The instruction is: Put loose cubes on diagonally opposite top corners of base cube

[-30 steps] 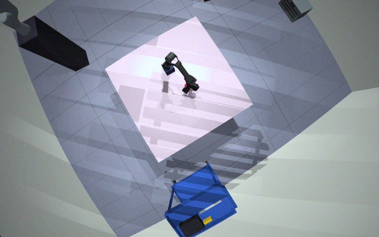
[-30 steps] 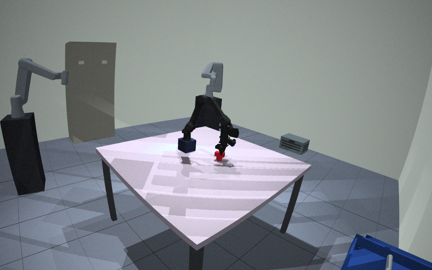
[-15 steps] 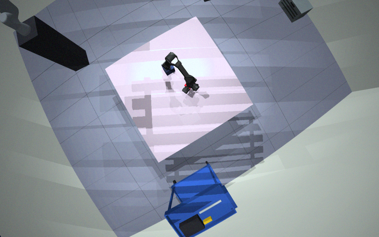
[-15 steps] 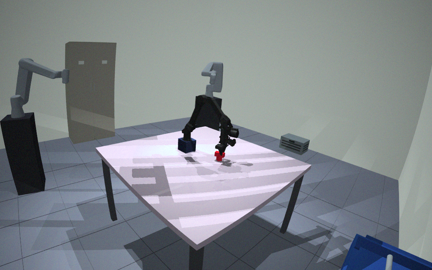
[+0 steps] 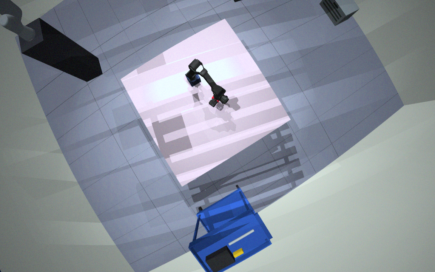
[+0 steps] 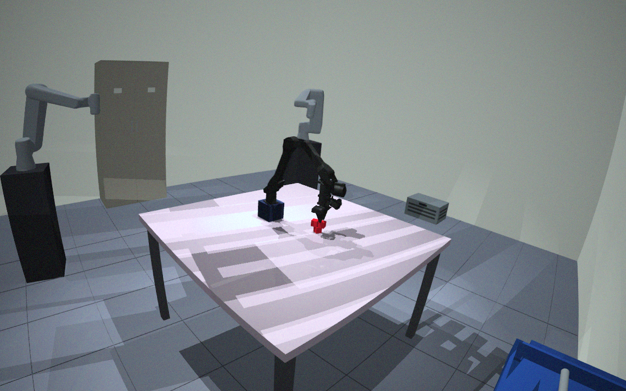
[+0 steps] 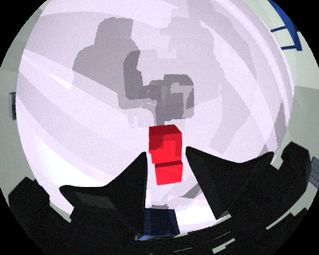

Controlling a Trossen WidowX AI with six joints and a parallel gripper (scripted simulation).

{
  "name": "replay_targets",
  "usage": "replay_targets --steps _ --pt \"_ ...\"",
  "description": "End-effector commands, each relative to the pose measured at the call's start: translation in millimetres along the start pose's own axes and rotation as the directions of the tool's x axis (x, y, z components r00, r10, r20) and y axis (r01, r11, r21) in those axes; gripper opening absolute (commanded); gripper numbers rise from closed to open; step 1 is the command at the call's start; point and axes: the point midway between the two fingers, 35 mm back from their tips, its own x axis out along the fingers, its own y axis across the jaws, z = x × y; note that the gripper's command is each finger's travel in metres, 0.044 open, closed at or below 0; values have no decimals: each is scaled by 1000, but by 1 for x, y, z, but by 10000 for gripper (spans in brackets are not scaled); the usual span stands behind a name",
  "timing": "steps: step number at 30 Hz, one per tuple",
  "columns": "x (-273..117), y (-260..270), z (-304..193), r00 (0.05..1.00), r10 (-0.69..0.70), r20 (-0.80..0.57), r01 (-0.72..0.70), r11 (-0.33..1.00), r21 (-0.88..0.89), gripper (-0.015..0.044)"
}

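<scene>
fingers: spreading apart, not pinching anything
red cubes (image 7: 166,153): sitting stacked between the tips
tabletop (image 6: 305,287): carrying everything

Background only: pale pink square worktop (image 6: 305,301) on dark legs, striped with grey shadow bands, standing on a grey tiled floor (image 6: 62,340). Left of it, a tall black pedestal (image 6: 33,221) carrying a light grey idle arm (image 6: 38,111), whose tip is at a tall beige panel (image 6: 131,128) with two small pale slots near its top. Behind the worktop, a second grey arm stub (image 6: 309,112) on a dark pedestal. Small grey vented box (image 6: 426,207) on the floor to the right. Blue open-frame cart (image 5: 229,229) near the worktop's front corner, holding a black block (image 5: 219,258) and a small yellow block (image 5: 238,252) beside it. Pale green walls all around.
</scene>
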Motion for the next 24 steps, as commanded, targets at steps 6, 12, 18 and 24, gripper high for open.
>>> replay_targets --steps 6,12,18,24 --pt "-13 0 3 1000 -1 12 1 1000 0 205" --pt "-20 0 3 1000 -1 12 1 1000 0 205" --pt "-26 0 3 1000 -1 12 1 1000 0 205" --pt "-32 0 3 1000 -1 12 1 1000 0 205"
